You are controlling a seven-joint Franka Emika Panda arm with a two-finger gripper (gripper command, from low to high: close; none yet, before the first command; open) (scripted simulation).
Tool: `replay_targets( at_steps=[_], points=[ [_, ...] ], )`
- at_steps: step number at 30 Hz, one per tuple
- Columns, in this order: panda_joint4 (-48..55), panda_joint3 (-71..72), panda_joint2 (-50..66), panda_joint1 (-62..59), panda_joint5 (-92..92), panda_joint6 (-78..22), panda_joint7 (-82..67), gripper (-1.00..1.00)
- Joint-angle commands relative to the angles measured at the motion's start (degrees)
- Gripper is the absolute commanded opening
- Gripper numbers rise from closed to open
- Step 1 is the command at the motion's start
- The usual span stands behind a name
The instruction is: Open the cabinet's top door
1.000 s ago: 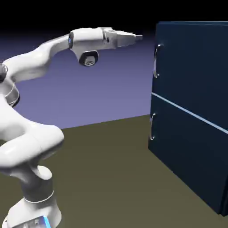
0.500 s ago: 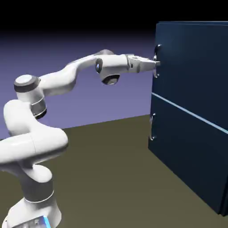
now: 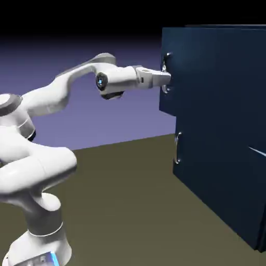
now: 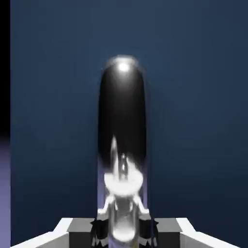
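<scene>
The dark navy cabinet point(image 3: 228, 197) stands at the exterior view's right. Its top door point(image 3: 208, 67) stands slightly ajar, its handle edge further out than the lower door. My gripper point(image 3: 166, 78) reaches level from the left and is shut on the top door's silver loop handle point(image 3: 165, 72). In the hand view the handle point(image 4: 122, 121) runs up the middle as a large dark shiny bar in front of the navy door panel point(image 4: 193, 97). My gripper point(image 4: 123, 227) is clamped around its lower end.
The lower door point(image 3: 213, 176) is closed, with its own silver handle point(image 3: 178, 148) at its left edge. The olive floor point(image 3: 130, 208) spreads between the robot's base and the cabinet.
The jaws went from open to shut on the handle. The hand then drew back to the left, and the top door's handle edge swung out with it.
</scene>
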Motion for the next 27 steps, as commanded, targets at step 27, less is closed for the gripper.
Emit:
replay_targets(
  at_steps=[27],
  points=[
    [-36.82, -49.0, -4.49, 22.23, -33.75, -43.72, -16.33, -1.0]
  ],
)
